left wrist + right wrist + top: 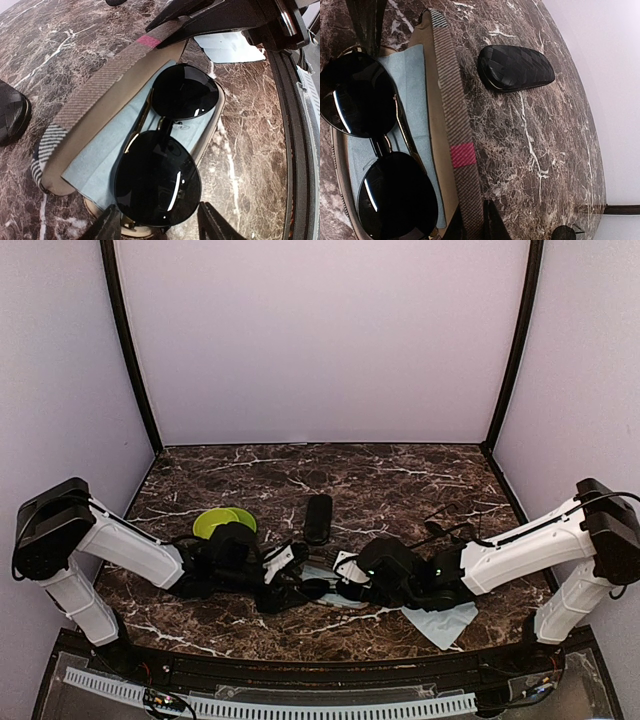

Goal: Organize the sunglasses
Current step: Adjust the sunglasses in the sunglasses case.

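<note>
Two claws meet over one open striped case (100, 85) at the lower centre of the top view, the left arm reaching in from the left and the right arm from the right. The left claw (160, 225) has its fingers apart, one on each side of the nearer round lens of the sunglasses (170, 135). Whether the pads touch the rim cannot be told.

The sunglasses lie lenses up inside the case, on a light blue cloth (105, 155) spread over its bed. Their long axis, lens to lens, runs along the case and straight away from the left claw, from bottom centre toward the upper right of the left wrist view. This claw therefore straddles one end of the frame across its short way and is, by my reading, the nearer one.

At the far end the right claw (472, 227) looks clamped on the lid's striped edge, holding it open. A black case (516, 68) lies well apart on the table (520, 150).
</note>
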Tool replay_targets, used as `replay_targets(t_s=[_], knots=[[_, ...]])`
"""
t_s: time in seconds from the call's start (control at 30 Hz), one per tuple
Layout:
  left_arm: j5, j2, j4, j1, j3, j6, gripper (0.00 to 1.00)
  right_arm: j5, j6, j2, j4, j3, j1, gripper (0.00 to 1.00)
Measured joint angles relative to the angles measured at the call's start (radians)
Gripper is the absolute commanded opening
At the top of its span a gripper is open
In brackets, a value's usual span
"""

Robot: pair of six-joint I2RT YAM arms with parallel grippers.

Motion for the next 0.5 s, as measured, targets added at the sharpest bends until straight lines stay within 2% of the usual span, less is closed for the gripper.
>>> replay_targets(t_s=[0.2,0.5], knots=[[-0.023,0.0,-0.024,0.0,0.017,0.027,0.62,0.0,-0.001,0.0,0.0,0.0,0.0,0.0],[-0.062,0.0,-0.073,0.0,0.045,0.058,0.59,0.0,-0.005,0.0,0.0,0.0,0.0,0.0]])
